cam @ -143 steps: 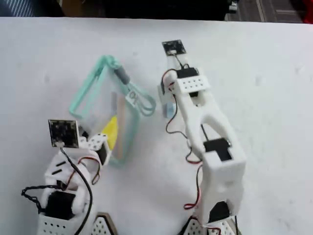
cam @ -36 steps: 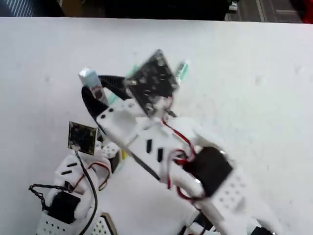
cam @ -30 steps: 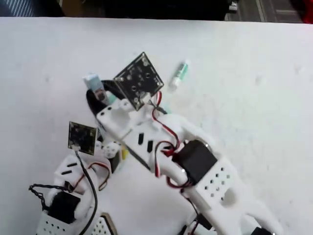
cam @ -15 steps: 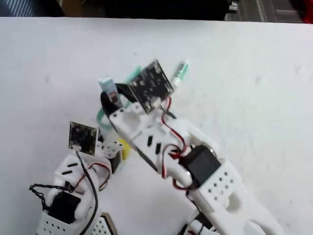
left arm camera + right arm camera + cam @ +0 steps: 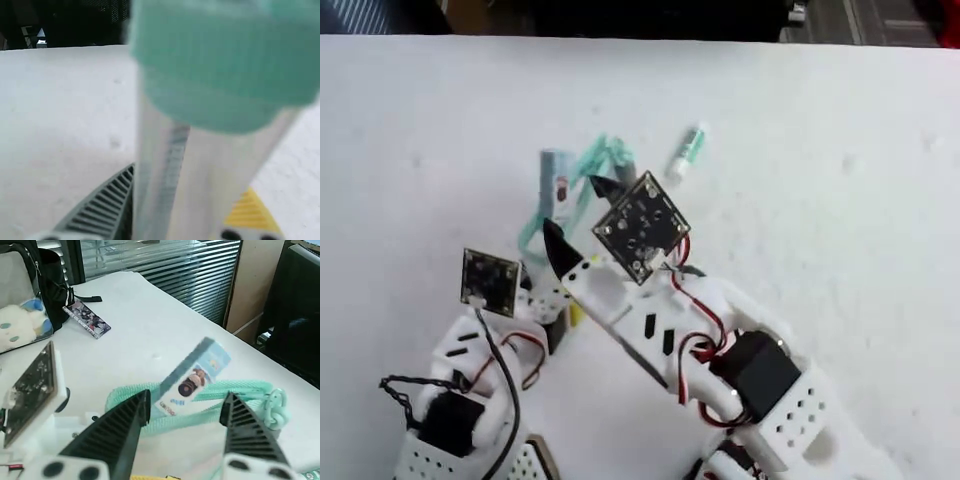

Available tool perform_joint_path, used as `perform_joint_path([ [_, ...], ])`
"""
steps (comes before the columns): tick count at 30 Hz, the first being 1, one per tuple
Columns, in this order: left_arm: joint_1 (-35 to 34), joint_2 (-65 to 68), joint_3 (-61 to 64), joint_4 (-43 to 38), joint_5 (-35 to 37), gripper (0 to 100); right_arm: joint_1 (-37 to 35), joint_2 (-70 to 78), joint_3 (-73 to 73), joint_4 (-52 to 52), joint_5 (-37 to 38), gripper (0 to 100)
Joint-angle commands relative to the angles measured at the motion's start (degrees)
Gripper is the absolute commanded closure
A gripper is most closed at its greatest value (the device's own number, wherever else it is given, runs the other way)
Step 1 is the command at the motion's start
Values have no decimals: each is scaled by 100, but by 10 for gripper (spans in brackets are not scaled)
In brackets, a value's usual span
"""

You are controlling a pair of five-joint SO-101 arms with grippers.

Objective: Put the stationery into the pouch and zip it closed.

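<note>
The clear pouch with teal edging (image 5: 528,232) lies left of centre, its strap (image 5: 607,153) at the far end. My left gripper (image 5: 552,300) is shut on its near edge; the teal rim (image 5: 225,65) rises from the jaws beside a ribbed finger (image 5: 100,215). My right gripper (image 5: 573,210) hangs open above the pouch. A small blue-grey eraser box (image 5: 555,173) rests tilted at the pouch's far part, free of the fingers (image 5: 125,440). From the right wrist the box (image 5: 192,377) lies beyond the open gripper (image 5: 189,397). A green-capped glue stick (image 5: 686,152) lies on the table to the right.
A yellow (image 5: 577,315) finger shows on the left gripper. The left arm's camera board (image 5: 488,280) stands close to the right arm's fingers. The white table (image 5: 840,180) stretches open to the right and far left.
The right gripper carried the eraser box over the pouch, then opened and let it go. It has drawn back a little; the left arm stayed put.
</note>
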Motion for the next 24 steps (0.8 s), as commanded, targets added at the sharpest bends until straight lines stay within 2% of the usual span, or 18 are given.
perform_joint_path([
  [1, 75, 40, -264, -9, -26, 781, 22, -84, -53, -22, 70, 786],
  [8, 75, 40, -264, -9, -26, 781, 365, 75, -782, -848, 35, 796],
  [10, 84, 40, -264, -9, -26, 781, 523, 400, -1125, -998, 35, 851],
  [13, 84, 40, -281, -9, 0, 781, 752, 1033, -1477, -1007, 70, 993],
  [15, 84, 40, -281, -9, -26, 781, 980, 1297, -1538, -919, 70, 957],
  [19, 31, 40, -290, 9, -35, 784, 2018, 1543, -1591, -857, 35, 985],
  [24, -338, 40, -290, -9, -18, 789, 3143, 2589, -1635, -927, 26, 960],
])
